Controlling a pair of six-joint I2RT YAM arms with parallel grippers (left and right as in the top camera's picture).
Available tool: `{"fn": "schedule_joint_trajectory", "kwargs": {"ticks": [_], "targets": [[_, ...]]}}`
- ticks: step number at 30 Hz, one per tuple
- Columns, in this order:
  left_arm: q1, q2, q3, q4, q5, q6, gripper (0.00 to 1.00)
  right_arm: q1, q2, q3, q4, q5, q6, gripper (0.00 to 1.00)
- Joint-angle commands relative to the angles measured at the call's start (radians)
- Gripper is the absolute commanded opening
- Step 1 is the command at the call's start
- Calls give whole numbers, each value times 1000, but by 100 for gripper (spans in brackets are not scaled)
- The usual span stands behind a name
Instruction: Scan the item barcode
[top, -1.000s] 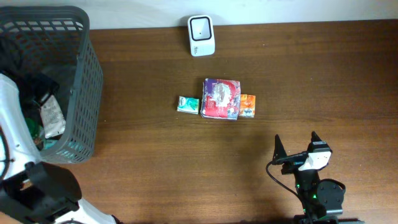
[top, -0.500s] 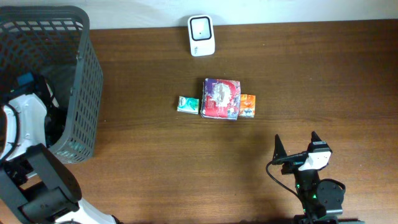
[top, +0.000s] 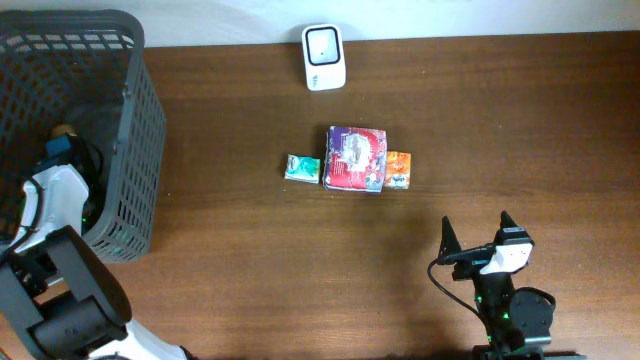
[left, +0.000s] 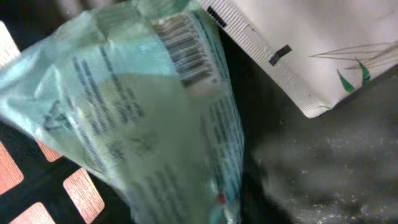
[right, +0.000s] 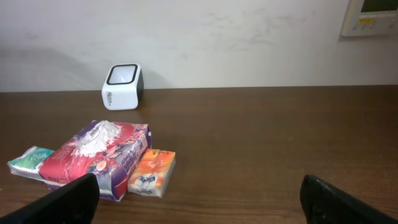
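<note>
The left arm is reaching into the grey basket, where a pale green packet is lying close before its camera, barcode showing; whether the left jaws are grasping it, I cannot tell. The white scanner is standing at the far edge of the tabletop. The right jaws are hanging wide apart, empty.
</note>
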Motion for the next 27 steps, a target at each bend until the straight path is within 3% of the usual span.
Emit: {"fn": "schedule_joint_trajectory", "kwargs": {"ticks": [1, 4, 9, 17, 21, 23, 27], "targets": [[6, -4, -4, -2, -3, -4, 12, -7, -6, -9, 0, 1, 8, 99], [6, -24, 37, -21, 11, -3, 1, -7, -6, -9, 0, 1, 8, 99], [6, -152, 195, -62, 177, 103, 0, -7, -6, -9, 0, 1, 8, 99], [-40, -542, 310, -13, 243, 108, 0, -7, -6, -9, 0, 1, 8, 99], [-121, -696, 310, 84, 269, 113, 0, -7, -6, -9, 0, 1, 8, 98], [-179, -748, 310, 151, 289, 220, 0, -7, -6, -9, 0, 1, 8, 99], [-354, -784, 310, 197, 328, 282, 0, -7, -6, -9, 0, 1, 8, 98]]}}
